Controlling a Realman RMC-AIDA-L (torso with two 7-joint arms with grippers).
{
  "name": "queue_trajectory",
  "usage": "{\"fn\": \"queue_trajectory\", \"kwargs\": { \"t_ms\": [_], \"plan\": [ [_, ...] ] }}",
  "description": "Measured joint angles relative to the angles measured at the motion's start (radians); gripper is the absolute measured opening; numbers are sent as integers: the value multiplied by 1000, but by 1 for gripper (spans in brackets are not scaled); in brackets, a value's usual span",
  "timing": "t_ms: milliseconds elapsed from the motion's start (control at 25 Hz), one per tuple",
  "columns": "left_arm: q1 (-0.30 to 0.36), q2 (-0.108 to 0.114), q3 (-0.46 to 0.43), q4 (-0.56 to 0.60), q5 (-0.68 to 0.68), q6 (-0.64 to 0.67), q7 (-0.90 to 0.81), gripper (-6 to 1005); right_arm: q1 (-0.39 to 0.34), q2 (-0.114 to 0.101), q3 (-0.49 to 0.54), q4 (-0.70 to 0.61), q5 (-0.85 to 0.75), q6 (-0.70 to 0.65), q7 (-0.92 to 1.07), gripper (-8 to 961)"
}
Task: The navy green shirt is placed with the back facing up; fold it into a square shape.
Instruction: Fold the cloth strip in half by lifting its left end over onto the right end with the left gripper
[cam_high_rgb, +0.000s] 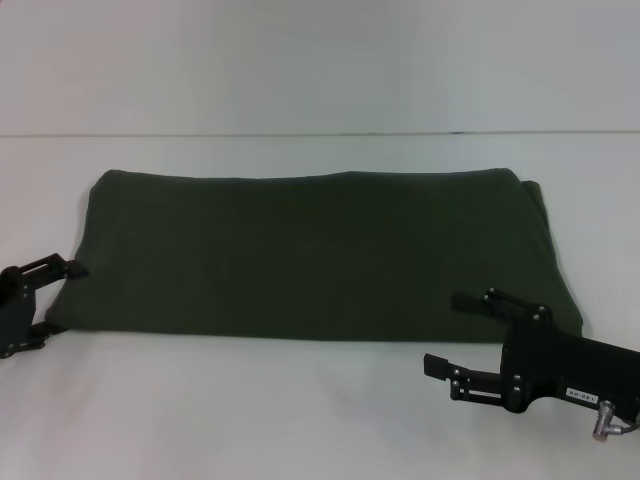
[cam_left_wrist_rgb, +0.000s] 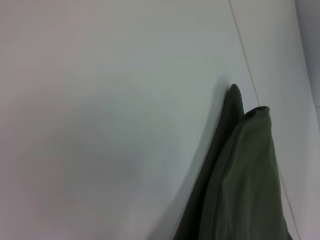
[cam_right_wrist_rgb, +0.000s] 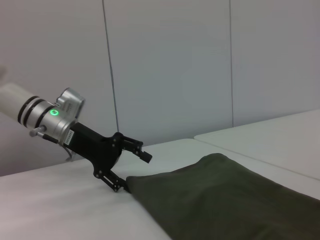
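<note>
Shirt (cam_high_rgb: 320, 255) lies across the middle of the white desk (cam_high_rgb: 300, 420) as a wide dark olive band, already folded lengthwise so the sleeves no longer show, its long near edge running straight in front of the robot. The left gripper (cam_high_rgb: 72, 268) sits at the band's left end, right at the cloth; in the right wrist view its jaws stand apart with the lower one against the corner of the fabric, so it looks open and not holding anything. The right gripper (cam_high_rgb: 455, 335) hovers just off the near edge toward the right end, jaws spread wide and empty. Judging by this, the long fold is done and the step in hand is getting ready for the crosswise fold. That next move calls for the left gripper alone to pinch the cloth at the left end, then carry that end over toward the other, keeping the edges lined up so a square results.
</note>
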Motion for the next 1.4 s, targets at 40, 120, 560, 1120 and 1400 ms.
{"fn": "queue_trajectory", "kwargs": {
  "t_ms": [40,120,560,1120,1400],
  "plan": [
    [-4,0,8,0,0,-4,0,887,0,0,0,0,0,-1,0,927],
    [-7,-2,17,1,-1,-10,0,887,1,0,1,0,1,-2,1,927],
    [-23,-5,33,11,0,-21,24,617,1,0,6,-7,3,-7,7,927],
    [-23,-20,15,13,-13,-28,86,151,6,0,-1,-1,2,-4,8,927],
    [-17,-16,-15,39,-35,-30,115,24,4,0,-6,-1,-3,13,8,928]
  ]
}}
